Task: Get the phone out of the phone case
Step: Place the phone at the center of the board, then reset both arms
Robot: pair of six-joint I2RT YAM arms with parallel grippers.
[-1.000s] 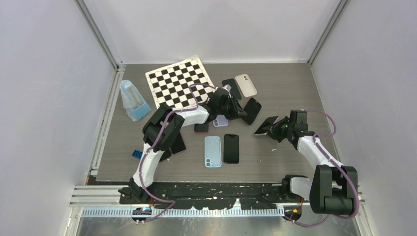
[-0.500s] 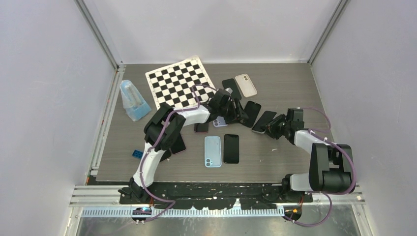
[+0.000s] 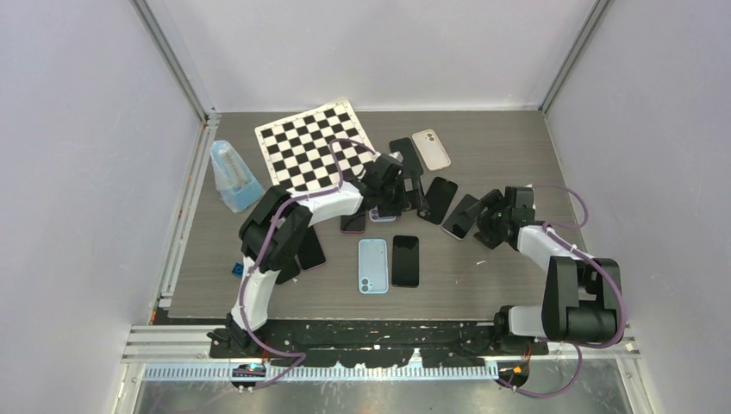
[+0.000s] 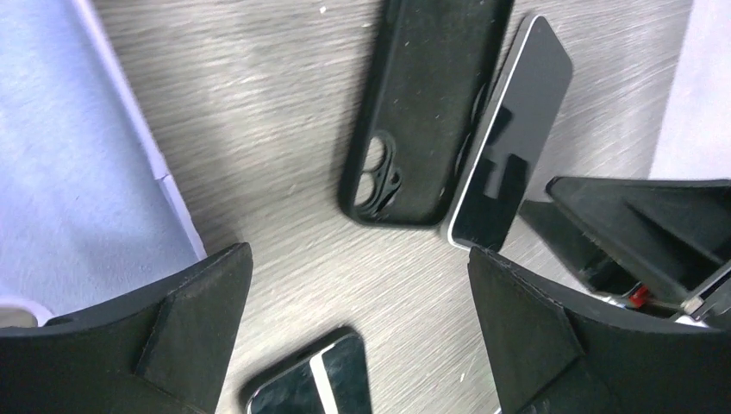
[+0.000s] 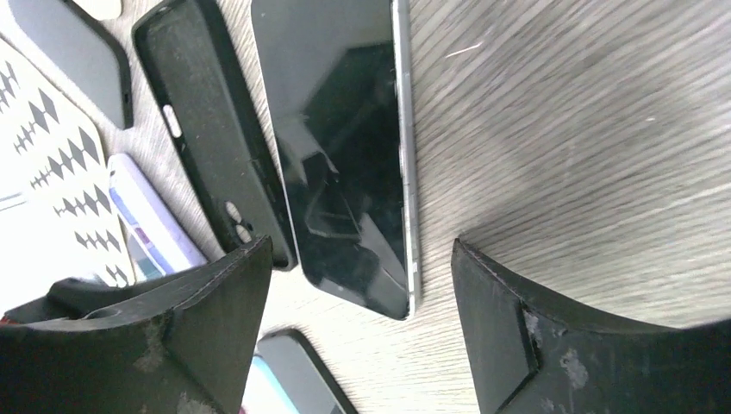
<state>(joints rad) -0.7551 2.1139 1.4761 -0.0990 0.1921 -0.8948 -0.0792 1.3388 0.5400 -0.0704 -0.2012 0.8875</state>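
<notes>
Top view: the phone (image 3: 462,216) lies flat, screen up, on the wooden table (image 3: 517,155), right of centre. It is out of the black phone case (image 3: 441,197), which lies empty and hollow side up along its left edge. In the left wrist view the two long edges are touching or almost touching.

Left gripper (image 4: 358,259): jaws wide apart, nothing between them, hovering over bare table just short of the case's camera cut-out. One second earlier it sat over the case. It has since drawn back toward the checkerboard mat (image 3: 315,145).

Right gripper (image 5: 362,250): jaws apart, nothing clamped, with the near end of the phone showing between the two fingers (image 5: 215,319). One second earlier this gripper held the phone tilted up off the table. Half a second ago the phone was already down, and it is now released.

Unchanged since the earlier frames:
- light blue phone (image 3: 372,266) and black phone (image 3: 405,260), side by side at lower centre
- beige case (image 3: 431,148) at upper centre
- blue container (image 3: 233,177) at left
</notes>
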